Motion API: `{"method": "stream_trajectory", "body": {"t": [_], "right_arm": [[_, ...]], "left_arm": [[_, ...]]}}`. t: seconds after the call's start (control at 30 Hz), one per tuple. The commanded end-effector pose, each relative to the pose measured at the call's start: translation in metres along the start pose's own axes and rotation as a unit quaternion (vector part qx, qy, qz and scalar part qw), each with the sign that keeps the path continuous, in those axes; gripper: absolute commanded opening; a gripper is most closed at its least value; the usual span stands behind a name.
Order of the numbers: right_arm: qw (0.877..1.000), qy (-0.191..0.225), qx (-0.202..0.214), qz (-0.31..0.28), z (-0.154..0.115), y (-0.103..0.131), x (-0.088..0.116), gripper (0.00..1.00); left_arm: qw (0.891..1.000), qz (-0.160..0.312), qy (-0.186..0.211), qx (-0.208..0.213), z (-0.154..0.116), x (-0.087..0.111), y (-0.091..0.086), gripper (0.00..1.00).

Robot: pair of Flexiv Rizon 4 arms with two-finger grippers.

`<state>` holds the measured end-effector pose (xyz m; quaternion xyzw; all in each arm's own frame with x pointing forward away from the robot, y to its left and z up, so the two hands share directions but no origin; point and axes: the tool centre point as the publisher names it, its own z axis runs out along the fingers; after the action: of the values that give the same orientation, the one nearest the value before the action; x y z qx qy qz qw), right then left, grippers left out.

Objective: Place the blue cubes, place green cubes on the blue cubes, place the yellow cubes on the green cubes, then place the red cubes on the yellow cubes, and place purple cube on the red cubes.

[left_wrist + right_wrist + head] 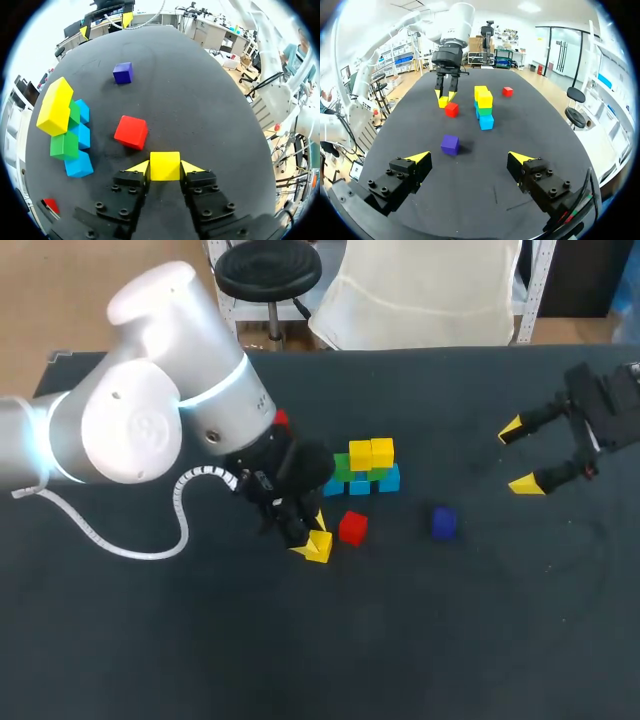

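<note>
My left gripper (pixel 316 538) is down at the table, shut on a yellow cube (pixel 165 166) that sits between its two yellow tips. A red cube (pixel 131 132) lies just ahead of it, and a purple cube (pixel 123 73) farther on. Beside them stands the stack: blue cubes (pixel 79 164) at the base, green cubes (pixel 64 145) on them, yellow cubes (pixel 55 106) on top. A second red cube (pixel 507 91) lies past the stack. My right gripper (pixel 525 457) hovers open at the table's right with nothing in it, the purple cube (pixel 450 144) ahead of it.
A white cable (pixel 140 540) from my left arm loops over the table at the left. The black table (pixel 420 640) is bare along its front and between the purple cube (pixel 444 523) and my right gripper.
</note>
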<state>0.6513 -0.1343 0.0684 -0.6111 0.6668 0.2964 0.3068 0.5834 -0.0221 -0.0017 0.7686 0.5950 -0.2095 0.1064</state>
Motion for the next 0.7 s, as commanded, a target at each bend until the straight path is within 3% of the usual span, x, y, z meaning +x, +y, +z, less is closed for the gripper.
{"method": "stream_trajectory", "body": {"t": [0.03, 0.17, 0.47, 0.57, 0.7], "right_arm": [[1.0, -0.001, -0.001, -0.001, 0.001, -0.001, 0.001, 1.0], [1.0, -0.001, -0.001, -0.001, 0.001, -0.001, 0.001, 1.0], [1.0, -0.001, -0.001, -0.001, 0.001, -0.001, 0.001, 1.0], [1.0, -0.001, -0.001, -0.001, 0.001, -0.001, 0.001, 1.0], [1.0, -0.001, -0.001, -0.001, 0.001, -0.001, 0.001, 1.0]], "left_arm": [[1.0, 0.0, -0.003, -0.005, 0.001, 0.0, -0.002, 0.0], [1.0, 0.002, -0.006, -0.021, -0.01, -0.01, -0.006, 0.0], [0.995, -0.057, -0.018, -0.074, -0.05, -0.029, -0.01, 0.0], [0.992, -0.09, -0.02, -0.083, -0.061, -0.03, -0.006, 0.0], [0.99, -0.101, -0.026, -0.095, -0.071, -0.031, 0.004, 0.0]]}}
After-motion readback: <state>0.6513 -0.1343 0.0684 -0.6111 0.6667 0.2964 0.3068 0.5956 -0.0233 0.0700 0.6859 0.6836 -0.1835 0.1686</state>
